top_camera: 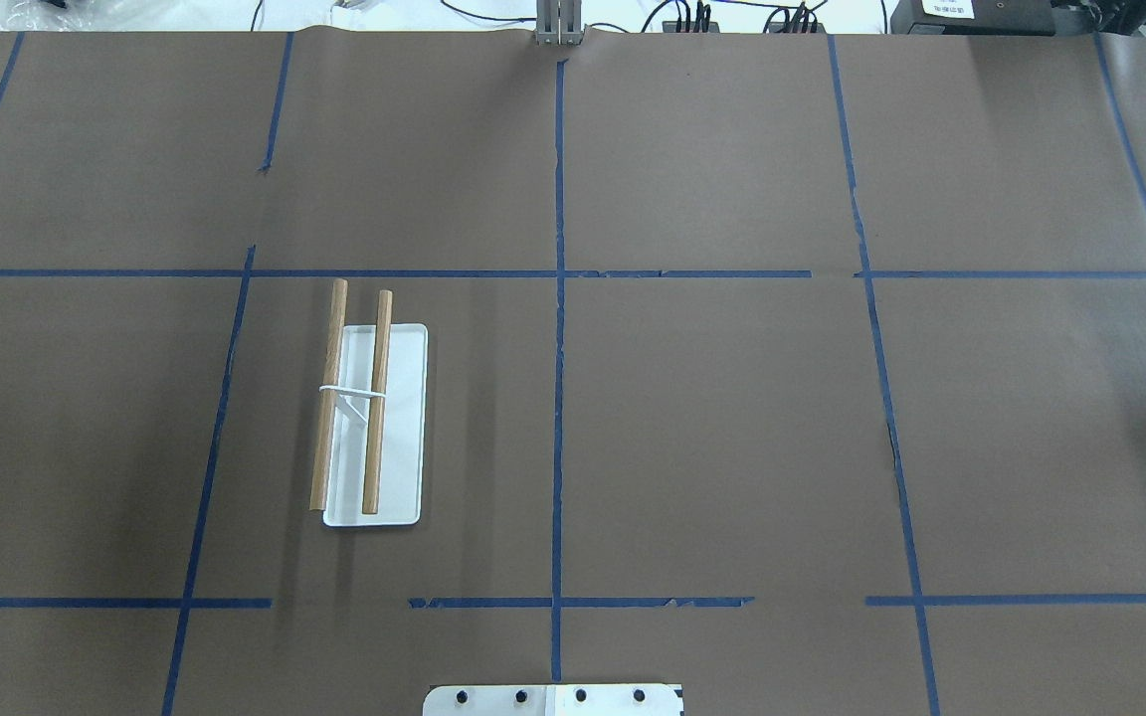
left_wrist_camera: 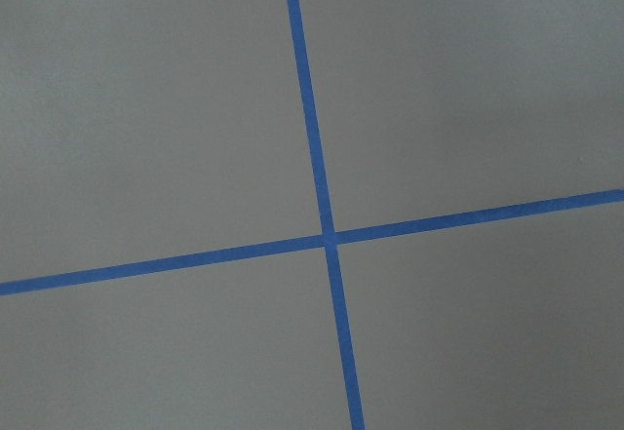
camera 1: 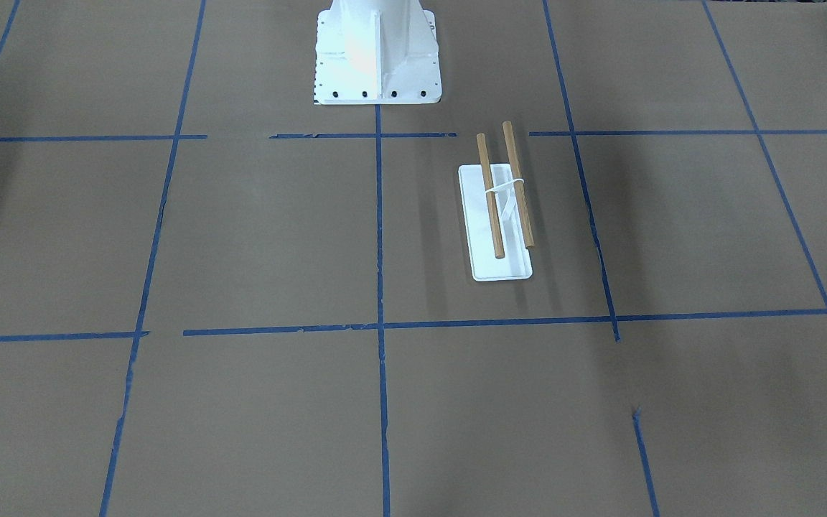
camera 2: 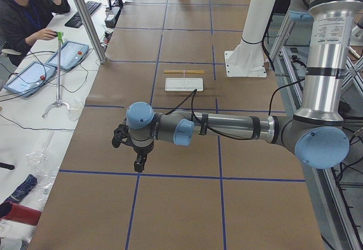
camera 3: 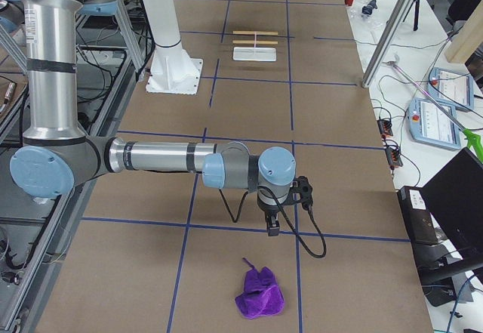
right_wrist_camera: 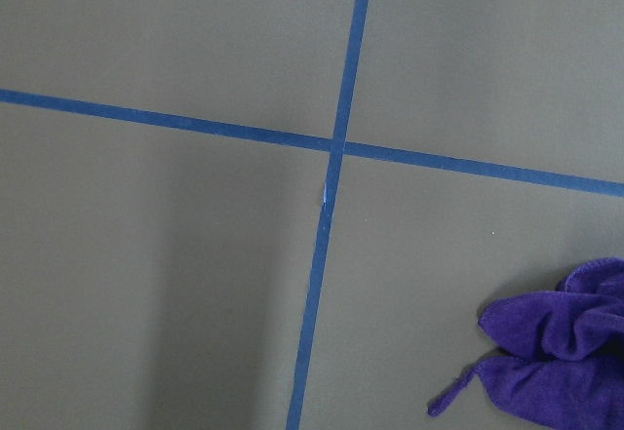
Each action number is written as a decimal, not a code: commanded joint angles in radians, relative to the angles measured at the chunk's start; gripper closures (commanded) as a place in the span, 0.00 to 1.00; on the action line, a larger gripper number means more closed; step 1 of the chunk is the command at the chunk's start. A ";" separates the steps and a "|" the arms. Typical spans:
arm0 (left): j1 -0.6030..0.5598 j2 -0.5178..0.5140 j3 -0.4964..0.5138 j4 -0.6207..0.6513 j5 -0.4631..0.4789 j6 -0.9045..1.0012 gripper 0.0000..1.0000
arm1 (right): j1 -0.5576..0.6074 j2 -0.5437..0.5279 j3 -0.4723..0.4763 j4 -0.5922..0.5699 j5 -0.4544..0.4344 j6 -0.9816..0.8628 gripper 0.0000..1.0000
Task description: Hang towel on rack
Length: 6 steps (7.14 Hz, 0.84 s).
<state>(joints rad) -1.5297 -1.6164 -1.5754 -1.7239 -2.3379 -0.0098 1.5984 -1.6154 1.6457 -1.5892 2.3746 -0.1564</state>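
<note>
The rack (camera 1: 507,267) (top_camera: 404,428) stands on the brown-papered table (top_camera: 732,428), near the white robot pedestal (camera 1: 377,57), both wooden rods bare. The purple towel (camera 3: 259,294) (right_wrist_camera: 561,352) lies crumpled in a heap well apart from the rack, toward the table's end on the robot's right. The right gripper (camera 3: 273,226) hangs between rack and towel, nearer the towel. The left gripper (camera 2: 138,162) hangs well off the rack's other side. Whether either gripper's fingers are apart or together – cannot tell.
</note>
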 commanded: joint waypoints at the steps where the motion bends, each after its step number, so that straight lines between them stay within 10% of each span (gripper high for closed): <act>1: -0.001 0.010 -0.008 -0.002 0.000 -0.002 0.00 | 0.003 0.003 0.005 -0.003 0.002 0.000 0.00; 6: -0.001 0.001 -0.054 -0.002 0.000 -0.010 0.00 | -0.003 0.005 -0.003 0.052 -0.024 0.011 0.00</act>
<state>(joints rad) -1.5311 -1.6101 -1.6189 -1.7259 -2.3384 -0.0192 1.5980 -1.6117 1.6570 -1.5747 2.3603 -0.1568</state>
